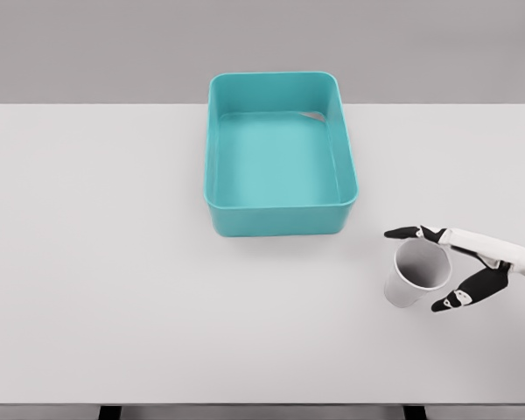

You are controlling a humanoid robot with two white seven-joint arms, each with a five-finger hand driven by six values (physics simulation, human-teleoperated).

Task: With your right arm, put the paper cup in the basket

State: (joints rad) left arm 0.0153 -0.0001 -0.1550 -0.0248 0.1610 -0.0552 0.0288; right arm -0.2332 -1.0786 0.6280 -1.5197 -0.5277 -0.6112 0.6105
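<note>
Right hand [459,262] with fingers spread around a tilted paper cup [414,276], teal basket [280,206] nearby on white counter [114,262]

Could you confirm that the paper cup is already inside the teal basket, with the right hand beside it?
Not quite: the paper cup is on the table, outside the teal basket, to its lower right. The right hand is indeed beside it, as the head view shows.

Cup [415,276] right of basket [280,157] – nearer, on table [114,262]
</note>
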